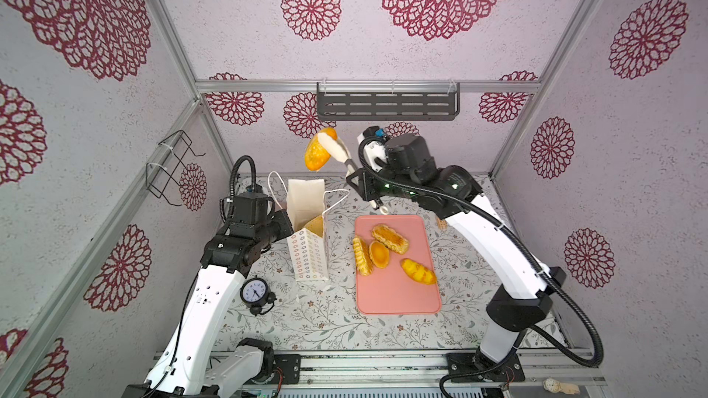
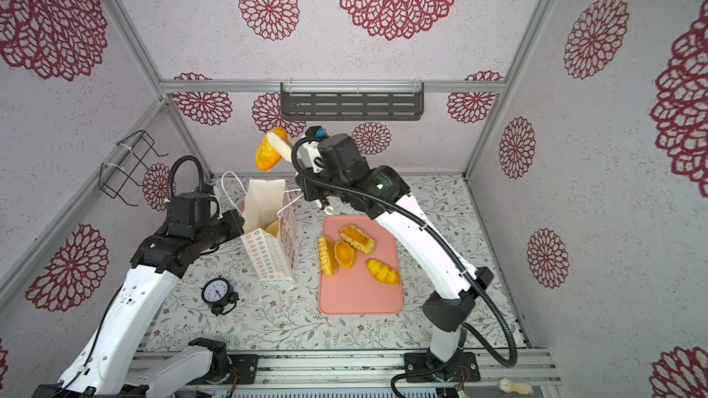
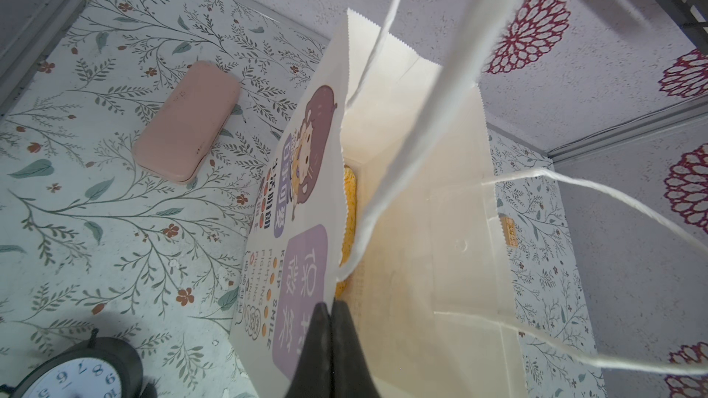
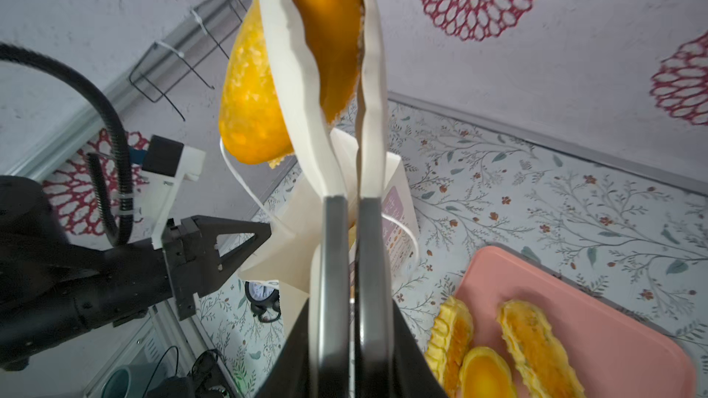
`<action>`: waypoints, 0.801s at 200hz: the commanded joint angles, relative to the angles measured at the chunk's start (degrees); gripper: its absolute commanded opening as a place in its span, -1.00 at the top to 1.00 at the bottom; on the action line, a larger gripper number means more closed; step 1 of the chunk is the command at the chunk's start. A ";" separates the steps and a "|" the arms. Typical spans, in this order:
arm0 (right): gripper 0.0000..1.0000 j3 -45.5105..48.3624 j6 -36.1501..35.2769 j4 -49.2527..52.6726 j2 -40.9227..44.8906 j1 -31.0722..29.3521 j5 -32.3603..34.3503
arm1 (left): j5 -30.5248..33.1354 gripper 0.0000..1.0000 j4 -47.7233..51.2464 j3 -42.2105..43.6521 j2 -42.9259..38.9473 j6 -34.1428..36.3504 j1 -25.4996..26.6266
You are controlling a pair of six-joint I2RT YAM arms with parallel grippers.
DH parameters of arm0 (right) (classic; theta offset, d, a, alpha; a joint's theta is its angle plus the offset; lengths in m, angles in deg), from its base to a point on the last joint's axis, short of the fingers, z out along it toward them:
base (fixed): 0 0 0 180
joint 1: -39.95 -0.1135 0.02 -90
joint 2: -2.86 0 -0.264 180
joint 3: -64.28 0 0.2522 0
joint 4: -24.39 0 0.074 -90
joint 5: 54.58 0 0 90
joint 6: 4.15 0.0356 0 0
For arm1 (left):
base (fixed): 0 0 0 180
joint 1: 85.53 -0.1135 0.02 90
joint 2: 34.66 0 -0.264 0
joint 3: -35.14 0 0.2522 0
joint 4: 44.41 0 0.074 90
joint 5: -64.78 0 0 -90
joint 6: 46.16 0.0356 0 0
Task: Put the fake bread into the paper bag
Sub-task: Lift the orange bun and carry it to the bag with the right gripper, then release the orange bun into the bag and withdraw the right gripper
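Observation:
The white paper bag (image 1: 308,258) stands open on the table, left of the pink tray (image 1: 398,296). My left gripper (image 3: 331,308) is shut on the rim of its printed left wall. One fake bread (image 3: 348,216) lies inside the bag. My right gripper (image 1: 354,178) is raised high over the bag's far side. Its long white fingers (image 4: 291,70) are shut on a speckled orange bun (image 1: 316,156). On the tray lie a ridged roll (image 1: 362,256), a round tart (image 1: 379,253), a long loaf (image 1: 390,238) and a yellow roll (image 1: 418,271).
A black alarm clock (image 1: 254,294) sits near the bag's front left. A pink case (image 3: 187,124) lies on the table beside the bag. A wire rack (image 1: 172,166) hangs on the left wall and a dark shelf (image 1: 387,105) on the back wall.

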 commanded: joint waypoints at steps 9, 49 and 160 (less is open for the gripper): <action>0.50 -2.42 -2.03 4.30 -2.37 -1.22 -1.88 | -0.08 0.98 -0.65 0.01 -0.09 -0.50 0.37; 0.44 -1.62 -4.40 8.71 -3.85 -3.54 2.25 | -0.08 1.00 -0.84 0.03 0.19 -0.41 0.37; 0.05 1.09 -4.02 6.09 -1.62 -4.20 3.40 | 0.03 0.28 -1.00 0.91 0.35 -0.70 0.37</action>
